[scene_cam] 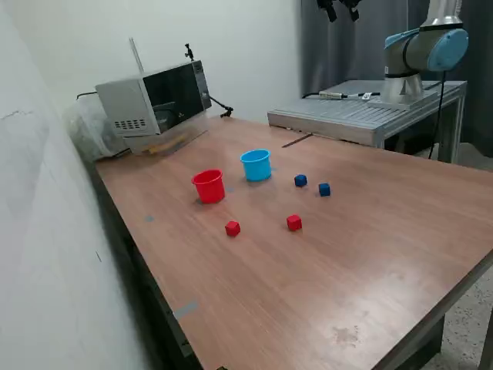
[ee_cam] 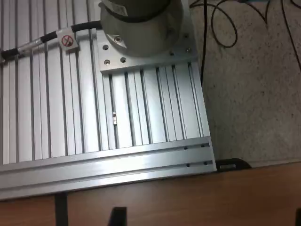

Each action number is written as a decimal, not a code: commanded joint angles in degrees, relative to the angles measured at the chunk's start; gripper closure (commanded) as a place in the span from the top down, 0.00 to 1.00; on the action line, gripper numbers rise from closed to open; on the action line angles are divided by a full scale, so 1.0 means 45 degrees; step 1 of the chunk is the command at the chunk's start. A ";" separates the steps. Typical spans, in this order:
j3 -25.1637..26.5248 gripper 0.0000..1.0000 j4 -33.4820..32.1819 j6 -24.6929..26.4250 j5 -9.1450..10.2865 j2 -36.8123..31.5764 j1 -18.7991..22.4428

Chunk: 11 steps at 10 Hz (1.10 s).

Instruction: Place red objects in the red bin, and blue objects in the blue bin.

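The wooden worktop (scene_cam: 370, 254) carries everything. Near its middle stand the red bin (scene_cam: 208, 186) and, just beside it toward the exterior view's right, the light-blue blue bin (scene_cam: 256, 165), both upright round cups with rims. Two dark blue cubes (scene_cam: 300, 180) (scene_cam: 324, 189) lie close together right of the cups; two red cubes (scene_cam: 233, 228) (scene_cam: 293, 223) lie nearer the camera. The end effector (scene_cam: 339, 8) hangs high at the frame's top, well apart from all of them; it is wide open.

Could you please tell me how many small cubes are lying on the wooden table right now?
4. Two blue cubes lie to the exterior view's right of the blue cup; two red cubes lie nearer the camera. None appears hidden.
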 commanded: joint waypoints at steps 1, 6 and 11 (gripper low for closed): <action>-0.0019 1.00 0.0000 0.0000 0.0000 -0.0039 0.0000; -0.0117 1.00 -0.0234 0.0039 0.0117 0.0078 0.0039; 0.0176 1.00 -0.5517 -0.0019 0.1190 0.1731 0.1171</action>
